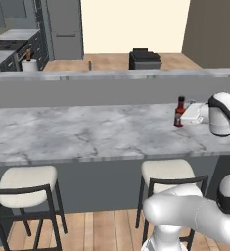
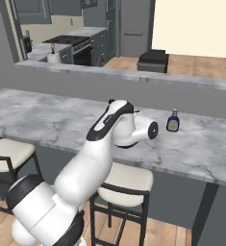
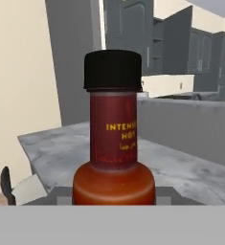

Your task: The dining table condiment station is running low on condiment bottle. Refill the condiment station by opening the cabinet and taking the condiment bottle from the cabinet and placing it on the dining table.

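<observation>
Close before the pincer (image 1: 185, 116), a slim dark-red condiment bottle (image 3: 114, 143) with black cap is held upright above the grey-white marble surface (image 1: 87, 132); the fingers clasp it.

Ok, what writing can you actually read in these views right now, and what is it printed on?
"INTENS" over "HOT", yellow letters on the condiment bottle neck in the hand view; the first word runs round the curve and is cut off.
Red script lines beneath those words: too blurred to read.
Label on the other small bottle on the dining table, right base view: too small to read.
No other readable text, numbers or signs.
</observation>
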